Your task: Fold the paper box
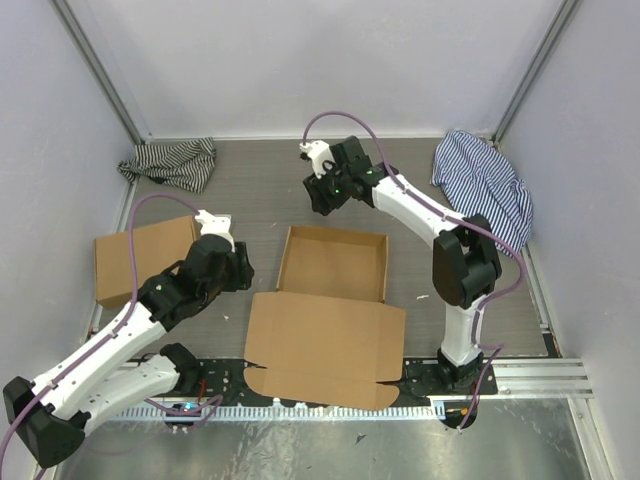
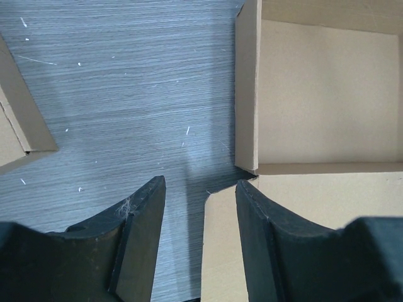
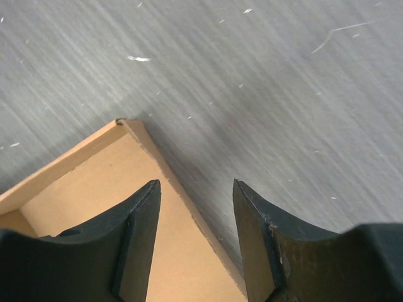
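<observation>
- The box (image 1: 333, 262) sits mid-table (image 1: 250, 190), between the two arms. Its tray is already formed, with four walls standing.
- The lid (image 1: 325, 345) lies flat, hinged on the tray's near wall and spread toward the arm bases. I judge closing it to be the main step left.
- The left gripper (image 2: 200, 182) is about half open and holds nothing. It hangs just off the tray's left wall (image 2: 245, 94), near the corner where the lid hinges.
- Between its fingers I see the lid's side tab (image 2: 219, 251) lying flat. That looks like a good spot for catching the tab or the lid's left edge.
- The right gripper (image 3: 196, 182) is also about half open and empty. It hovers above the tray's far edge near a far corner, one finger over the tray and the other over bare table.
- From there I could pinch the far wall and brace the tray while the lid swings over.
- A second box (image 1: 135, 262) lies flat to the left, well apart.
- A striped cloth (image 1: 170, 162) and a shirt (image 1: 485, 180) sit in the far corners, away from the fold.
</observation>
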`<state>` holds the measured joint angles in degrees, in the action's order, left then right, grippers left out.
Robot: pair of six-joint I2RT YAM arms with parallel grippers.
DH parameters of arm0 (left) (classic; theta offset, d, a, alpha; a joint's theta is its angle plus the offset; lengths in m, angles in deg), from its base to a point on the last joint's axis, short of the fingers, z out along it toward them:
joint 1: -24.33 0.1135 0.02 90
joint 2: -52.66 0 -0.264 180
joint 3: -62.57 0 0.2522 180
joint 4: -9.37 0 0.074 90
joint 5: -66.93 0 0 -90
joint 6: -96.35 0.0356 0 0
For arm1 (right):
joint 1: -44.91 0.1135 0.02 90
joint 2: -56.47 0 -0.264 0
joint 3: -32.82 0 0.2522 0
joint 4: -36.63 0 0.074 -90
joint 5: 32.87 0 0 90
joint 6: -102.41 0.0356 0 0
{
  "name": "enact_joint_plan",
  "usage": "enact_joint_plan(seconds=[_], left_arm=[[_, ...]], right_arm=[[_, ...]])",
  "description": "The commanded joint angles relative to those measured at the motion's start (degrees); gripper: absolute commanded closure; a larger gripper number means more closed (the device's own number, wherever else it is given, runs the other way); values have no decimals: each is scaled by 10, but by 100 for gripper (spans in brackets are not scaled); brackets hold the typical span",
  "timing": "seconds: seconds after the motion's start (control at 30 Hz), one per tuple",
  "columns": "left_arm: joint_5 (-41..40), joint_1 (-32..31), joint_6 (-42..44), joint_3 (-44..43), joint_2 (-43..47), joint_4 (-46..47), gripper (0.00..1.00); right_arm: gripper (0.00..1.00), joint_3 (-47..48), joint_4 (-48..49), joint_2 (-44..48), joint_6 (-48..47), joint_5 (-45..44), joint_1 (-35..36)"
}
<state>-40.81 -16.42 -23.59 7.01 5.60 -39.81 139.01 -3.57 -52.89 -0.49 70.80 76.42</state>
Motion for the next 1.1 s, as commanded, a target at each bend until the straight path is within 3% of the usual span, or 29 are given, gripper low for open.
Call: enact_joint_plan(seconds=[0.0,0.77,0.83,1.07], left_arm=[[-8,2,-2,11,8,13,44],[-9,2,-4,14,9,12,44],[-10,2,-4,14,10,12,44],[-9,2,-5,14,12,11,44]], right_arm=[[46,12,-26,-17,-19,58,11],[47,33,-40,-104,-26,9,35],[50,40,-40,-112,-17,-6,36],[79,51,-45,-124,27,-96,31]])
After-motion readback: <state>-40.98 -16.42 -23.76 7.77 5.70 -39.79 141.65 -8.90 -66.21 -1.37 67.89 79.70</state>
